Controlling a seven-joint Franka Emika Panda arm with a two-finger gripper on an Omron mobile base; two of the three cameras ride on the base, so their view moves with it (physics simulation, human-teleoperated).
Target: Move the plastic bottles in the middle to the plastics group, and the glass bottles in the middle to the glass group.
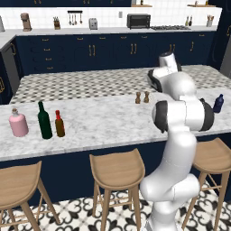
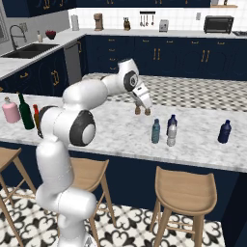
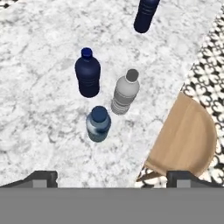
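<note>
claw (image 3: 112, 177) open, empty, above counter (image 2: 120, 135) | teal bottle (image 3: 98, 124), grey bottle (image 3: 125, 92), dark blue bottle (image 3: 88, 76) clustered mid-counter, upright | navy bottle (image 2: 224, 131) apart, right | amber bottle (image 1: 59, 124) beside green bottle (image 1: 44, 120), pink bottle (image 1: 18, 123), left end | shakers (image 1: 141, 97) behind | stool (image 3: 186, 140) under edge

The amber glass bottle (image 1: 59, 124) stands upright just right of the green bottle (image 1: 44, 121); the grey (image 2: 171, 134) and teal (image 2: 156, 131) plastic bottles stand mid-table.
</note>
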